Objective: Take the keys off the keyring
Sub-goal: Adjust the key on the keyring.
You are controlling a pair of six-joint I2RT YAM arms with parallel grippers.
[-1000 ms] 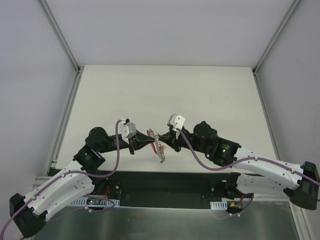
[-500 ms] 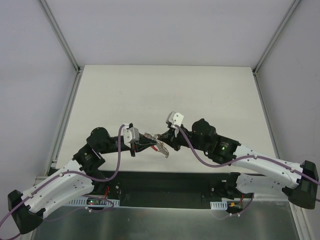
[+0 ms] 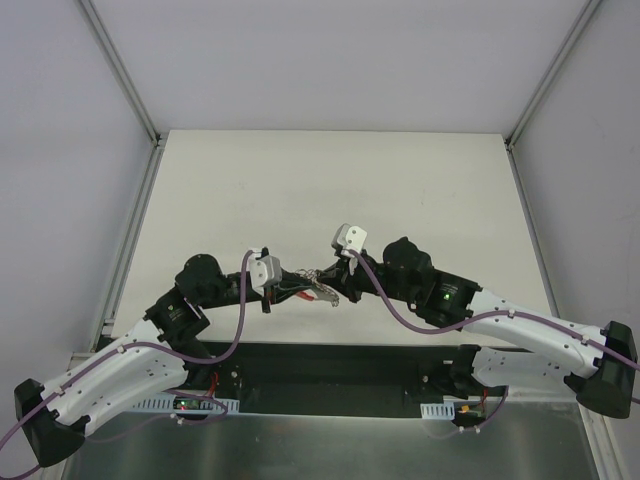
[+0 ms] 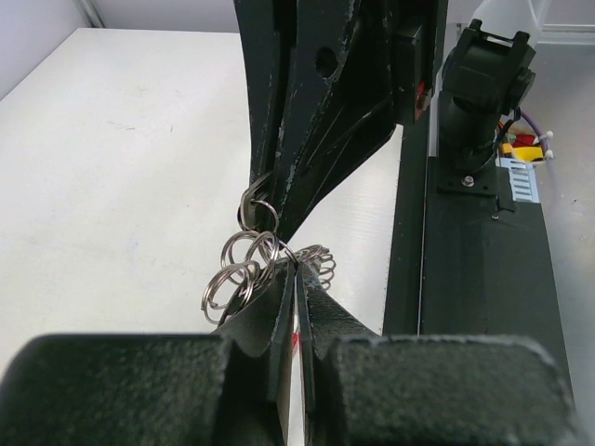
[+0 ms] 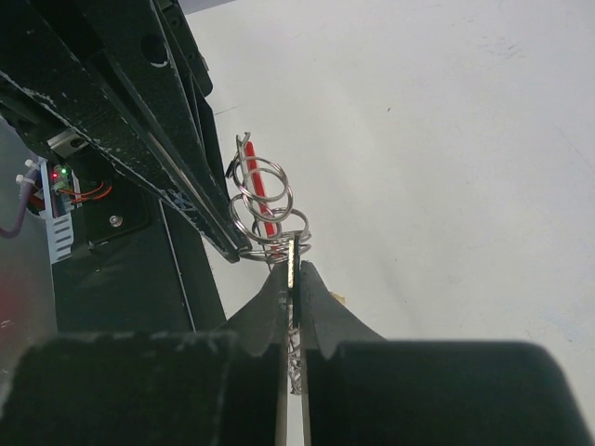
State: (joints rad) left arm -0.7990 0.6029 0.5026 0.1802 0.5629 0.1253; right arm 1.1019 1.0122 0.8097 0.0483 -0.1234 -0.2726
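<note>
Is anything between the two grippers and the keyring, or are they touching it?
Nothing visible stands between. The left gripper and the right gripper both have their fingers closed on the keyring bunch, tip to tip over the table. Which part each one pinches is unclear.

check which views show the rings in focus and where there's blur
top external: even soft light, no glare, but the keyring is too small for detail; left wrist: keyring sharp, left claw base blurred at the bottom; right wrist: keyring sharp, right claw base blurred around the keys
</note>
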